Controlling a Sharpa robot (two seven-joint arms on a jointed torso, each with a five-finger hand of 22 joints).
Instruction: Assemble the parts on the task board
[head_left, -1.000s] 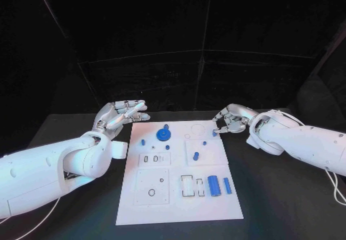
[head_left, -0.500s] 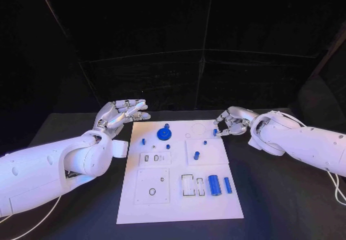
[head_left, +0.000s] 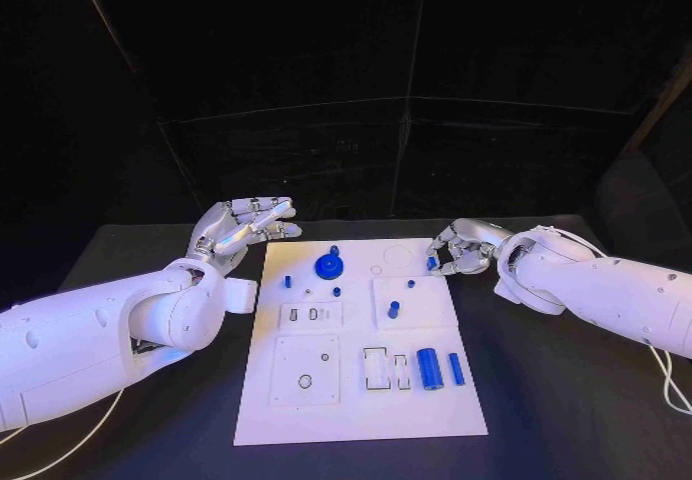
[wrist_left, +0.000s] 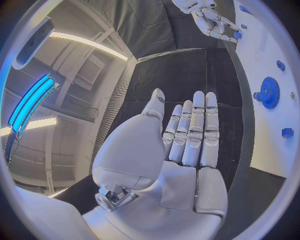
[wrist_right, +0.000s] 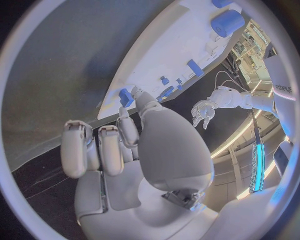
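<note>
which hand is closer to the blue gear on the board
Left. The left hand hovers open just beyond the task board's left edge, near the blue gear; the right hand reaches for a small blue part at the right edge.

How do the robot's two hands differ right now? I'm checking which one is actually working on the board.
The left hand hovers beside the task board, off its far left corner, fingers extended and holding nothing. The right hand is at the board's far right edge, fingers curled in, reaching for a small blue part. In the left wrist view the left hand's palm is flat and bare. Both are silver hands on white arms.
</note>
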